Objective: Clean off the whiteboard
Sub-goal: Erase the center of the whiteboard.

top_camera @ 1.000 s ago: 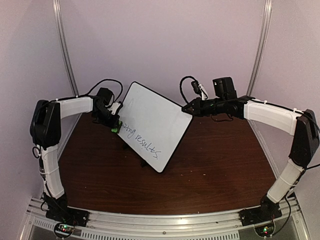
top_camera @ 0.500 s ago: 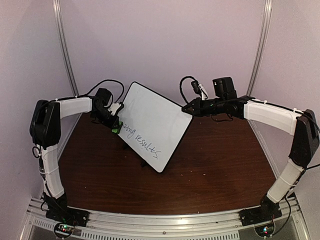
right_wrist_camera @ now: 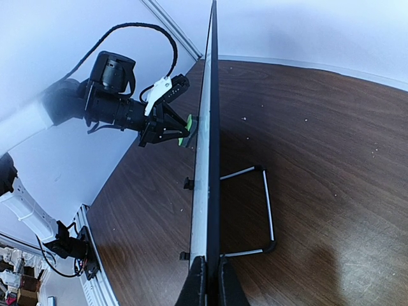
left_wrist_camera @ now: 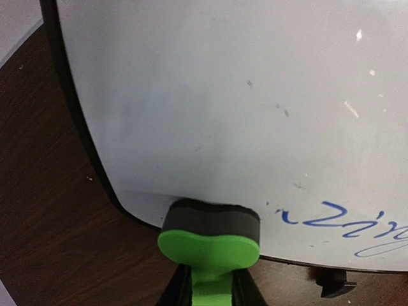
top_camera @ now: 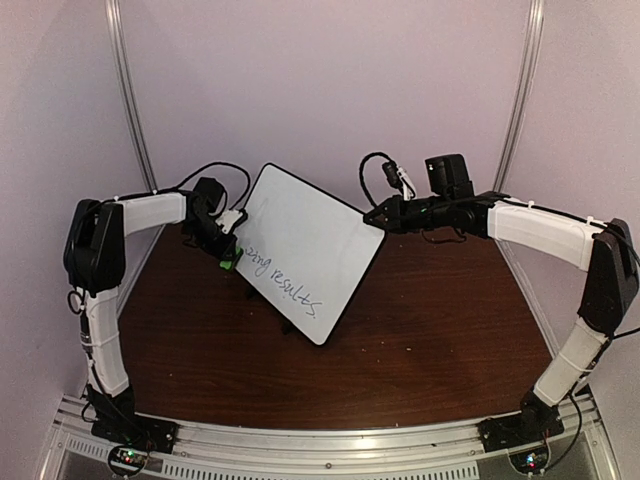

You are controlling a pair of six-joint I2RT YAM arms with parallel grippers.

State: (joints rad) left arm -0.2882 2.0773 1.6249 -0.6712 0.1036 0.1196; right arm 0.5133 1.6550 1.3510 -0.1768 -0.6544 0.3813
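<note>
Over the last second the left gripper (top_camera: 227,256), clenched on the green eraser (left_wrist_camera: 209,245), had crept toward 7 o'clock along the 9 o'clock edge of the whiteboard (top_camera: 305,235), which stood propped mid-table, while the right gripper (top_camera: 373,216) stayed pinched on its 2 o'clock edge, leaving the blue writing (top_camera: 285,281) unwiped.

- The whiteboard (left_wrist_camera: 242,95) runs past the left wrist view's top and right edges, cutting off its blue handwriting (left_wrist_camera: 344,223).
- The green eraser (left_wrist_camera: 209,245) hides part of the board's lower edge there.
- Seen edge-on from the right wrist, the board's face is hidden.

Dark wood table (top_camera: 430,330); whiteboard (top_camera: 305,235) propped tilted on wire stand (right_wrist_camera: 268,207).
</note>
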